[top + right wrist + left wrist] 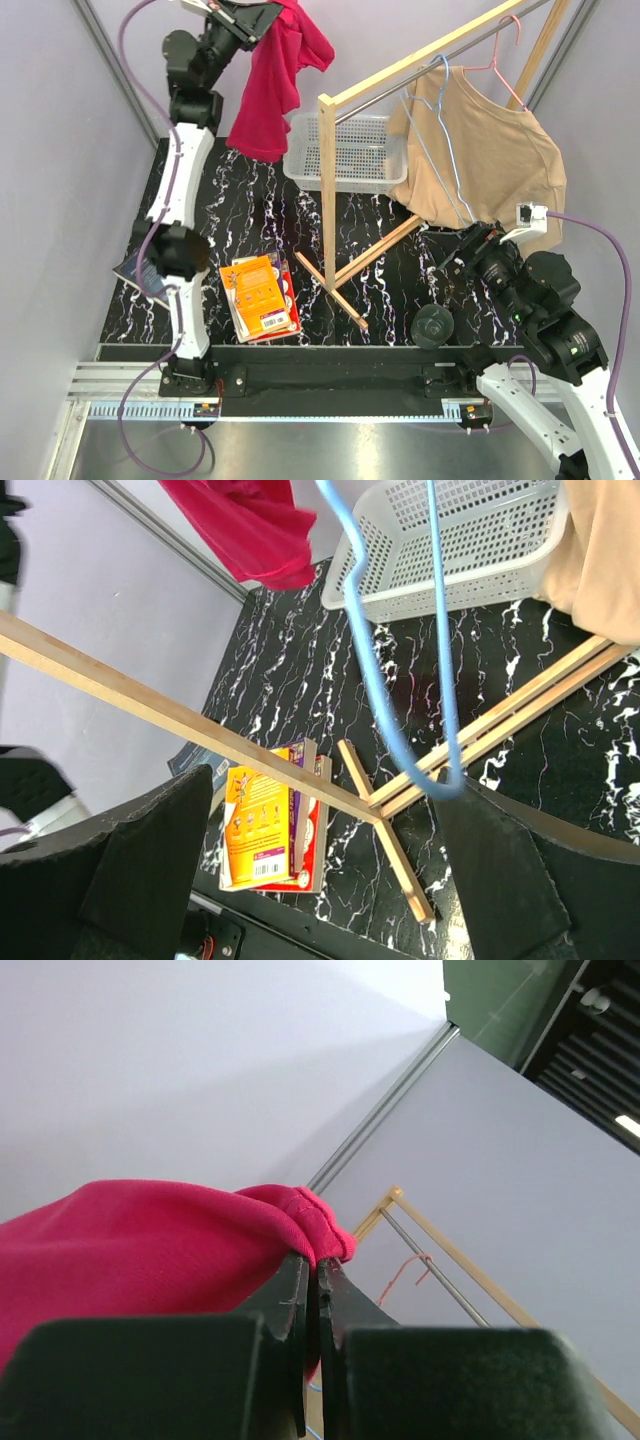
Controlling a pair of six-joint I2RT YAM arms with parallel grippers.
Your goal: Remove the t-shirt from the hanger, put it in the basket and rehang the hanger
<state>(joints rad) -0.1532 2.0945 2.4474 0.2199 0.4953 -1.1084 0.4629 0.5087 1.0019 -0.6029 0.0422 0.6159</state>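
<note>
Nearest, the right wrist camera gave what the overhead one could not. The right gripper [322, 785] stood with its jaws spread wide and nothing in them. The lower curve of the bare blue hanger [375, 660] hung across the gap. It seemed to hang just beyond the fingers rather than between them, though the angle left that unsure. Below lay an orange book [262, 830] on the black marbled table [300, 670], near the foot of the wooden rack [120, 695], with the white basket [470, 540] farther back.

The overhead view showed the beige shirt [490, 150] on its pink hanger [500, 50], hung from the metal rail [450, 55] beside the blue hanger.

Only the left wrist camera showed the far grip. The left gripper [318, 1265] had its jaws pressed together on a hemmed fold of the t-shirt [150, 1250].

From overhead, that t-shirt [275, 80] was deep pink-red. It was held high at the far left, off any hanger and clear of the rack. It drooped in a crumpled bundle, with its lowest end beside the basket's left end.
</note>
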